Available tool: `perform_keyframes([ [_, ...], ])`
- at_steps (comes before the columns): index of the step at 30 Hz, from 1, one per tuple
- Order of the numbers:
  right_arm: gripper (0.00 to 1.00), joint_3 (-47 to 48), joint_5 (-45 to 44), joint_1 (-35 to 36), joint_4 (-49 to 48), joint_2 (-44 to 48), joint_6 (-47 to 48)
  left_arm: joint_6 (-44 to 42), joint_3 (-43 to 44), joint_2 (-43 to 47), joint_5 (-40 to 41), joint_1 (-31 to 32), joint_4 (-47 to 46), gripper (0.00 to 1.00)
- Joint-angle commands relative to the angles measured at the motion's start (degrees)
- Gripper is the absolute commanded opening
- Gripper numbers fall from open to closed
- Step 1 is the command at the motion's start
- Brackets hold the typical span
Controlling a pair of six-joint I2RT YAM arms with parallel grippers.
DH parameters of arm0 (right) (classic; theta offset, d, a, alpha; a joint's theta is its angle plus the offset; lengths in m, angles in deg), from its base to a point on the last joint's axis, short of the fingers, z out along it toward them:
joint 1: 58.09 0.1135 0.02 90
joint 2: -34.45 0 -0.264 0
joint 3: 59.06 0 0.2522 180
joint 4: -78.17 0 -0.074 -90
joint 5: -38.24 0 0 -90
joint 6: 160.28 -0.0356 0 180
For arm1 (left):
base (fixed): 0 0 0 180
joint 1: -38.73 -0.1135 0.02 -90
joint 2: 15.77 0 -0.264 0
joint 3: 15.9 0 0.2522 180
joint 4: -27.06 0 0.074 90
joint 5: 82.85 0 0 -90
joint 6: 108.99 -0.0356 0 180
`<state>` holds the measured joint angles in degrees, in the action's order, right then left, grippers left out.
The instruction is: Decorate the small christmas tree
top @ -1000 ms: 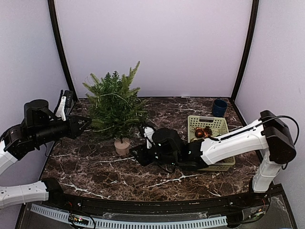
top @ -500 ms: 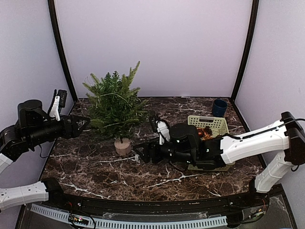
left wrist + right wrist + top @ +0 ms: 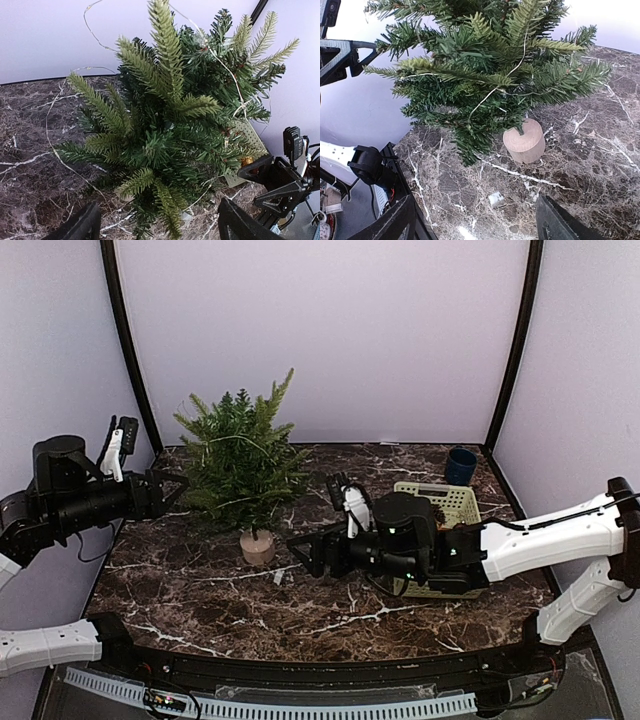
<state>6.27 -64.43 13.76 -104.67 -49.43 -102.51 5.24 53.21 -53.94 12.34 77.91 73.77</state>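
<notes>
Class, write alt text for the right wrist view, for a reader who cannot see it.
A small christmas tree in a beige pot stands on a dark marble table, a thin wire draped through its branches. The open right gripper frames the bottom corners.

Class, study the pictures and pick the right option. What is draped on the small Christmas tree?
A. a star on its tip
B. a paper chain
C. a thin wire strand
C: a thin pale wire runs loosely through the branches of the small christmas tree; no star or paper chain shows on it.
</notes>
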Motion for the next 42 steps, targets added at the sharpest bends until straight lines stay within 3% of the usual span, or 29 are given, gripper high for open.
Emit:
perform_keyframes([
  [1,0.84,-0.17,3.75,0.3,0.48,1.15,0.4,1.31,1.59,-0.05,0.63,0.08,2.05,0.84],
  [9,0.77,1.61,9.85,3.98,2.72,-1.78,-0.92,3.83,1.13,0.62,0.62,0.17,3.7,0.85],
  [18,0.71,4.55,10.28,5.99,1.75,-6.79,-3.77,6.22,-1.71,2.3,-1.32,0.18,4.22,0.88],
  [23,0.67,6.1,12.1,6.1,0.4,-8.16,-3.92,6.88,-2.8,1.3,-3.16,0.16,3.23,0.84],
  [33,0.4,9.64,12.4,6.1,1.07,-11.75,-3.31,7.01,-3.76,-0.64,-4.78,0.1,1.01,0.7],
  [42,0.01,9.82,10.64,6.1,2.08,-11.01,-3.34,7.06,-3.93,-1.17,-3.17,0.05,0.8,0.61],
])
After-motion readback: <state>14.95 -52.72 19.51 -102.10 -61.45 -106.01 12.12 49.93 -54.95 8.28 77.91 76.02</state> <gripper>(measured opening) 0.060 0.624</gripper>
